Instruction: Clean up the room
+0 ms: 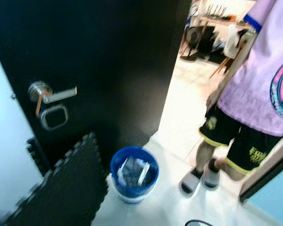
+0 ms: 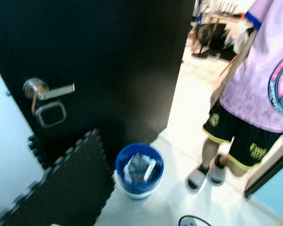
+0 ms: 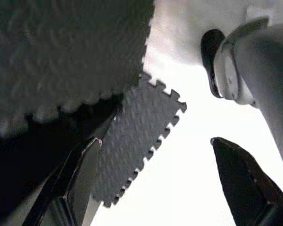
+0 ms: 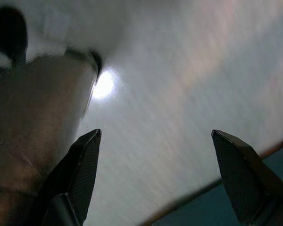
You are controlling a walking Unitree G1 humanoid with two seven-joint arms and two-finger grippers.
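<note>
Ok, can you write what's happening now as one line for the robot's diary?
blue bin: on floor by black door, trash inside | person: in doorway | left gripper: open, empty | right gripper: open, empty

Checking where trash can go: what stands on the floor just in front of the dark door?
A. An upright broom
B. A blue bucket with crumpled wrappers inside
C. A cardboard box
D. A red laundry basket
B: the blue bucket holds crumpled wrappers below the dark door.
</note>
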